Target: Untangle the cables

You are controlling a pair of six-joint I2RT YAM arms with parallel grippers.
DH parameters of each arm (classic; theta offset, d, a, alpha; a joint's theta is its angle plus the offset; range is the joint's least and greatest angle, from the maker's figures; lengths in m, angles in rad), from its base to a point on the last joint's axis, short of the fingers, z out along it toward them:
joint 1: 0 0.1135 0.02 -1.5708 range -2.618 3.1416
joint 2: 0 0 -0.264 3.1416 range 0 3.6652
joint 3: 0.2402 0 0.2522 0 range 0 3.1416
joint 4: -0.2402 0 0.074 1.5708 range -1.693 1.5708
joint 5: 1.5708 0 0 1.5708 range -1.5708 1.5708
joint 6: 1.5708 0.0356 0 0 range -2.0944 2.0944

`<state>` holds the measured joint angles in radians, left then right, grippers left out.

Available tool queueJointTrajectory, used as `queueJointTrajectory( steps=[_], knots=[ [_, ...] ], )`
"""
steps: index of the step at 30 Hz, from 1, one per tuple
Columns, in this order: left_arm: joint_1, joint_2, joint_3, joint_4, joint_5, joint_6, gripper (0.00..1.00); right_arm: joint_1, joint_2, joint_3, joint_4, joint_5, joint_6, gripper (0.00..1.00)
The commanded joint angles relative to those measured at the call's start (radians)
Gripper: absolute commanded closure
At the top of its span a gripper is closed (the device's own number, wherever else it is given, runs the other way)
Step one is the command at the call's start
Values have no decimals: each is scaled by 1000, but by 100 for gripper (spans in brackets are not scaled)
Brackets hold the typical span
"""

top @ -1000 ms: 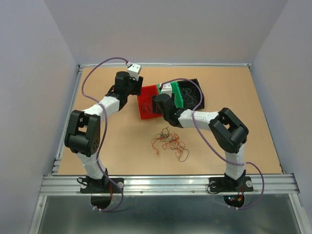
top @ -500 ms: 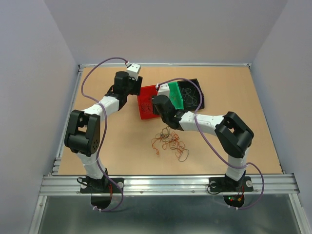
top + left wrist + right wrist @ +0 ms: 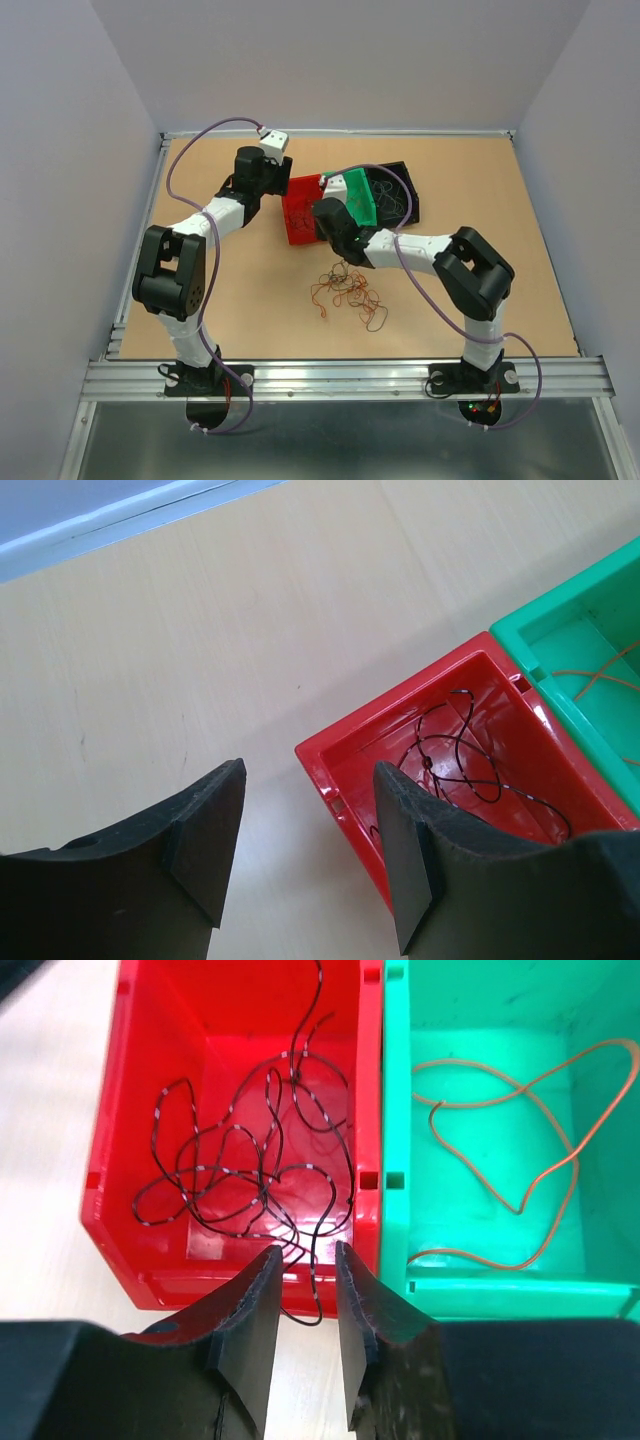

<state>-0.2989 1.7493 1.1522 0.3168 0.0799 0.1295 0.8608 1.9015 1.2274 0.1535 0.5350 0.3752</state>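
Note:
The cables [image 3: 346, 290], a small tangle of thin red-orange, brown, black and green wires, lie on the table in front of the bins. One black wire [image 3: 230, 1175] lies curled in the red bin [image 3: 105, 1160]. Its end hangs over the near wall, between the fingers of my right gripper [image 3: 307, 1260]. Those jaws stand narrowly apart and do not pinch it. An orange wire [image 3: 520, 1110] lies in the green bin [image 3: 395, 1110]. My left gripper [image 3: 310, 780] is open, with nothing in it, over the table at the red bin's [image 3: 400, 705] corner.
A black bin [image 3: 398, 195] holding dark wires stands to the right of the green bin [image 3: 360, 197]. A raised rail [image 3: 340, 133] edges the table at the back. Grey walls close in both sides.
My right gripper's jaws have narrowed a lot while it shifted slightly left over the red bin's near wall. The left arm has not moved.

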Motion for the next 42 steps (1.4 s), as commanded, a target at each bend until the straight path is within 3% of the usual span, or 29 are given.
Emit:
queueJointTrajectory(
  steps=[1, 4, 10, 21, 30, 37, 42],
  knots=[
    [4, -25, 32, 28, 18, 10, 35, 6, 30, 38, 1, -10, 28, 67],
    [6, -24, 32, 27, 18, 9, 35, 6, 47, 46, 1, -10, 31, 71],
    [6, -20, 35, 25, 21, 10, 35, 7, 59, 81, 1, -4, 11, 99],
    [6, -20, 35, 24, 21, 12, 36, -6, 175, 251, -14, -21, -79, 100],
    [26, -27, 40, 16, 40, -19, 36, -77, 335, 409, -66, -185, -45, 100],
    [73, -50, 27, 30, 119, -79, 36, -89, 499, 693, -409, -268, -42, 99],
    [73, -50, 24, 28, 133, -88, 36, -89, 438, 630, -428, -274, -32, 92]
  ],
)
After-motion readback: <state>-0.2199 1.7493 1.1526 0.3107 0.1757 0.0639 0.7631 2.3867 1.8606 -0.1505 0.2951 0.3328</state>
